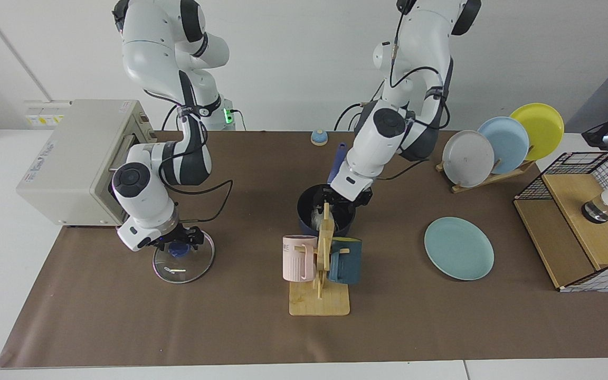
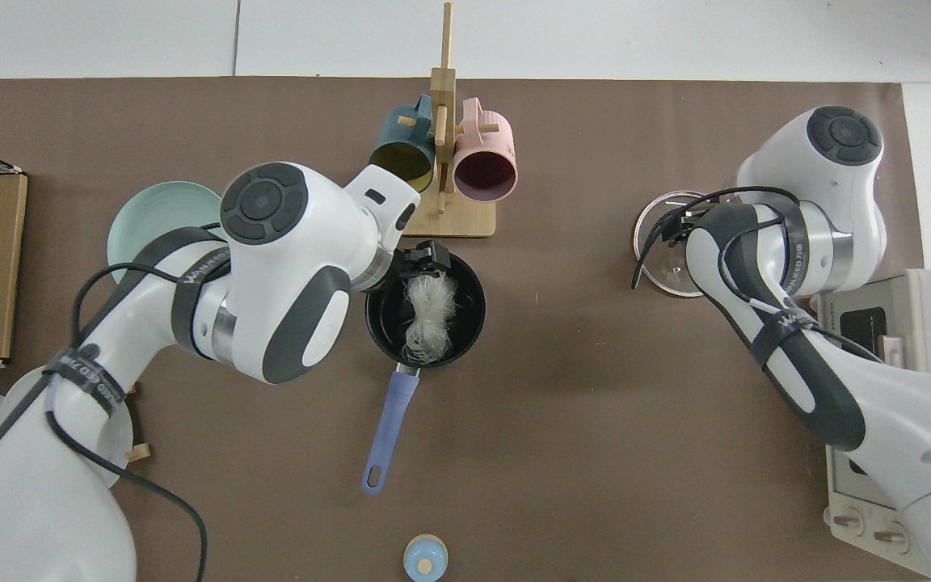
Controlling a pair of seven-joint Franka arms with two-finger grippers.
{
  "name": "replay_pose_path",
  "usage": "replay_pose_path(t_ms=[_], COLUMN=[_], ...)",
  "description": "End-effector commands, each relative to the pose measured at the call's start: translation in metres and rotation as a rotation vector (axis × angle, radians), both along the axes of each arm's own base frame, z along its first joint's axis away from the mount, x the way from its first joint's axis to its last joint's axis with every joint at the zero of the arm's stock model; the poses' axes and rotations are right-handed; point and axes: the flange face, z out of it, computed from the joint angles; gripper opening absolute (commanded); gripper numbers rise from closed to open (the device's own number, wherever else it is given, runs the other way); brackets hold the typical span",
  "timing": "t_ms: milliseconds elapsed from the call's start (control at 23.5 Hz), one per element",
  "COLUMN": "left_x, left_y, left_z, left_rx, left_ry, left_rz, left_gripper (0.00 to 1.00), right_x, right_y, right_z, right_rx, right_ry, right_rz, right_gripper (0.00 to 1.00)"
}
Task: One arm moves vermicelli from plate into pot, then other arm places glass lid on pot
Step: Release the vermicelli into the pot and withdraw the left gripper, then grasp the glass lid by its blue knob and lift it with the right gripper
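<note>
Nearest the camera in the facing view, the right claw (image 1: 179,244) is down over the glass lid (image 1: 183,257), which lies flat on the table (image 1: 124,316); its fingers straddle the blue knob, though they have not closed on it. To lift cleanly it should pinch the knob squarely and rise straight up, keeping the lid level. Farther back, the vermicelli (image 2: 427,314) lies inside the pot (image 2: 465,323), its strands running lengthwise toward the handle, which points away from the mug rack (image 2: 443,162). The left claw (image 1: 347,199) sits above the pot's rim, fingers spread and empty. The plate (image 1: 458,248) is bare.
</note>
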Motion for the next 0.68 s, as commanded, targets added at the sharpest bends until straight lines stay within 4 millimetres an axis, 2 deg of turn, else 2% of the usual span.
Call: replay_pose_path(t_ms=[0, 85, 297, 552, 637], left_x=[0.007, 0.009, 0.003, -0.009, -0.017], left_y=[0.045, 0.068, 0.160, 0.254, 0.280], left_z=[0.074, 0.097, 0.149, 0.184, 0.187], left_rx=[0.072, 0.090, 0.134, 0.163, 0.168], left_ry=[0.004, -0.009, -0.028, -0.036, -0.011], left_rz=[-0.020, -0.038, -0.053, -0.071, -0.097], left_gripper=[1.00, 1.00, 1.00, 1.00, 1.00], right_x=[-0.003, -0.004, -0.003, 0.000, 0.001], right_y=[0.000, 0.001, -0.001, -0.001, -0.002], right_z=[0.001, -0.004, -0.009, -0.011, -0.011], right_rx=[-0.016, -0.018, -0.017, -0.017, -0.018], right_ry=[0.007, 0.013, 0.019, 0.013, 0.013], right_rz=[0.041, 0.043, 0.039, 0.038, 0.037], right_gripper=[1.00, 1.00, 1.00, 0.98, 0.90])
